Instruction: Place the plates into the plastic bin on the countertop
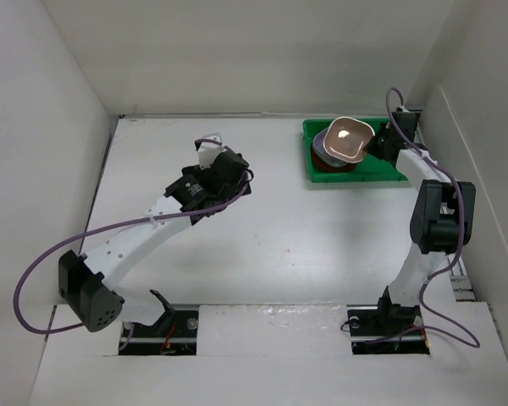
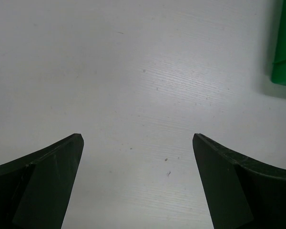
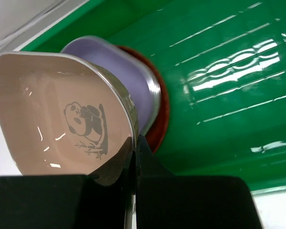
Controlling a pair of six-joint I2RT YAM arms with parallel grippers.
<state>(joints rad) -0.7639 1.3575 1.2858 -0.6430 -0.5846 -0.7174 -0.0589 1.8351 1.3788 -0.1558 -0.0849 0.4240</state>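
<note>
item: tan plate (image 3: 62, 109), tilted, rim clenched in right claw (image 3: 135, 143), over lilac plate (image 3: 119, 62) and red plate (image 3: 163, 119) in green bin (image 3: 219, 71), upper right in top view. left claw (image 2: 137, 137) released above bench (image 2: 109, 57). step, likely: stacking. next: lower flat, release.

No words, numbers or brand names to read anywhere here. The one printed mark is a grey panda picture (image 3: 86, 125) with bamboo sprigs, on the inside floor of the tan-brown plate (image 3: 43, 105), toward four o'clock of its middle
</note>
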